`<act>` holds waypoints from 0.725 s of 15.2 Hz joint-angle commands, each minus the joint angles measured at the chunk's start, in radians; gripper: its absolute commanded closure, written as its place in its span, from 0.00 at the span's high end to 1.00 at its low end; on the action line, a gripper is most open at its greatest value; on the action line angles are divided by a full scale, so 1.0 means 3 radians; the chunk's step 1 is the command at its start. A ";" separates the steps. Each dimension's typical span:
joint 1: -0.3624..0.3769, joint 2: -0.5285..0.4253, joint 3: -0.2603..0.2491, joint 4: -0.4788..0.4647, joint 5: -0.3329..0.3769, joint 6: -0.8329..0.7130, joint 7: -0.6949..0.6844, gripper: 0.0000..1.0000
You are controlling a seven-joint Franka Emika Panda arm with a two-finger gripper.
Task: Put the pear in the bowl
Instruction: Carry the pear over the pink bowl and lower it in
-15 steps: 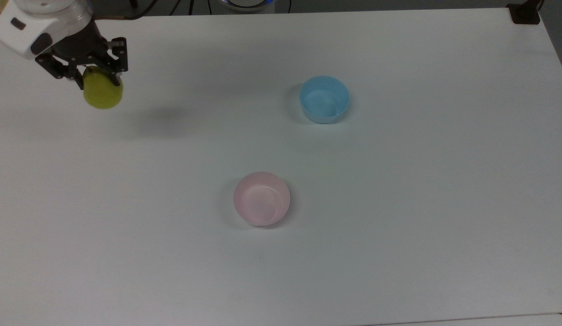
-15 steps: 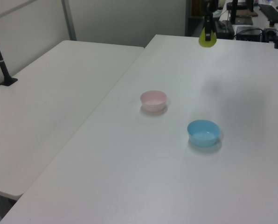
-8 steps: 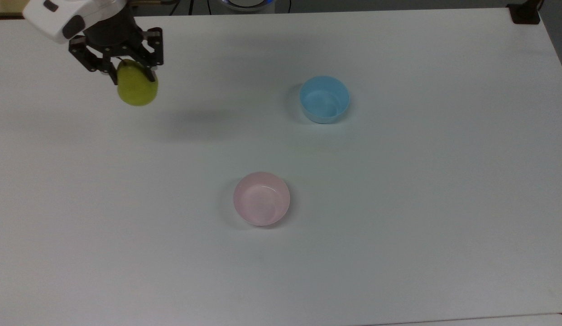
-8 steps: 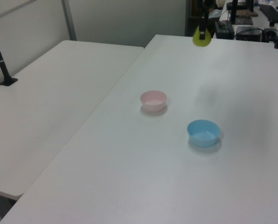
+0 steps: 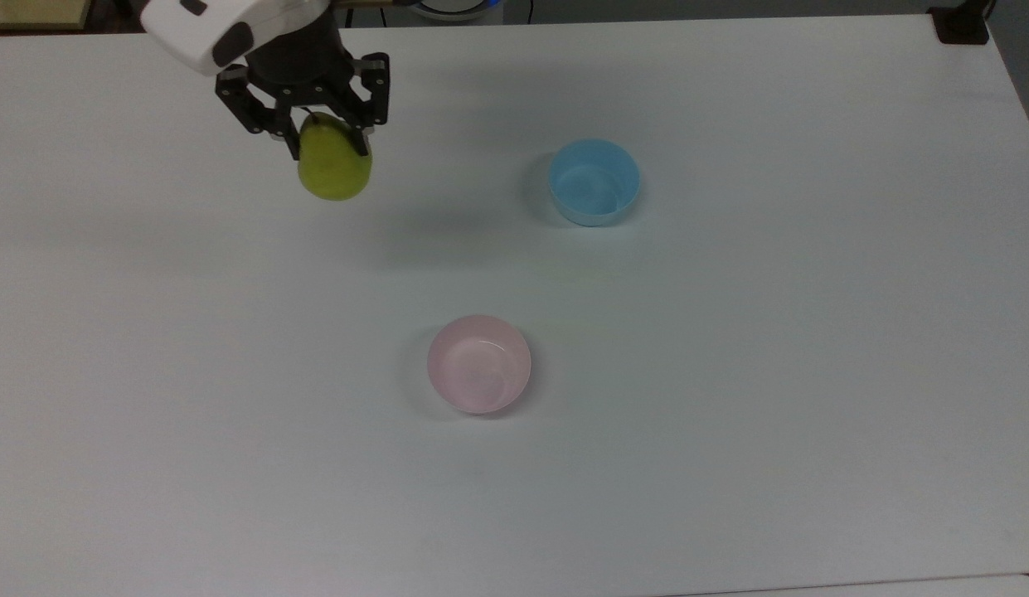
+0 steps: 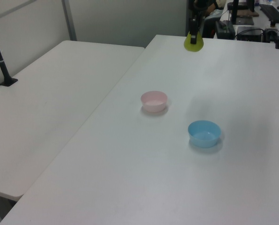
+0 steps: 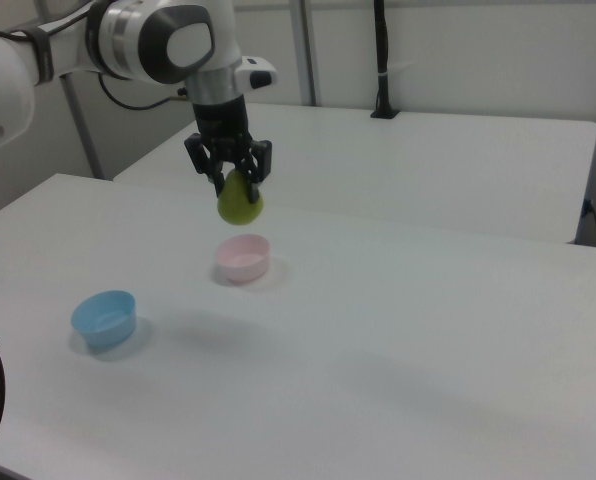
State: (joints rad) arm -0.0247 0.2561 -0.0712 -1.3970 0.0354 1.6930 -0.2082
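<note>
The pear (image 5: 335,166) hangs in the air above the white worktop (image 5: 730,373), clamped near its narrow top between the jaws of the gripper (image 5: 327,141), its broad end pointing down. In the top view it sits toward the upper left, well apart from the pink bowl (image 5: 479,363), which stands empty near the middle of the worktop. A light blue bowl (image 5: 594,181) stands apart from both, to the top view's right of the pear.

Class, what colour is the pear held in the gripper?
Yellow-green; the pear shows best in the top view.
</note>
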 commanded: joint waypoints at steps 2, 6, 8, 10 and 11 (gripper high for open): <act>0.0179 0.0015 -0.0029 0.0065 0.0066 0.0128 0.0070 0.00; 0.0297 0.0240 -0.0029 0.0126 0.0066 0.0436 0.0070 0.00; 0.0343 0.0363 -0.0029 0.0177 0.0061 0.0574 0.0075 0.00; 0.0379 0.0536 -0.0029 0.0289 0.0061 0.0620 0.0091 0.00; 0.0384 0.0603 -0.0034 0.0315 0.0061 0.0671 0.0096 0.00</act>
State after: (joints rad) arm 0.0709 0.3620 -0.0704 -1.3735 0.0364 1.8681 -0.2028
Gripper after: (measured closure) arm 0.405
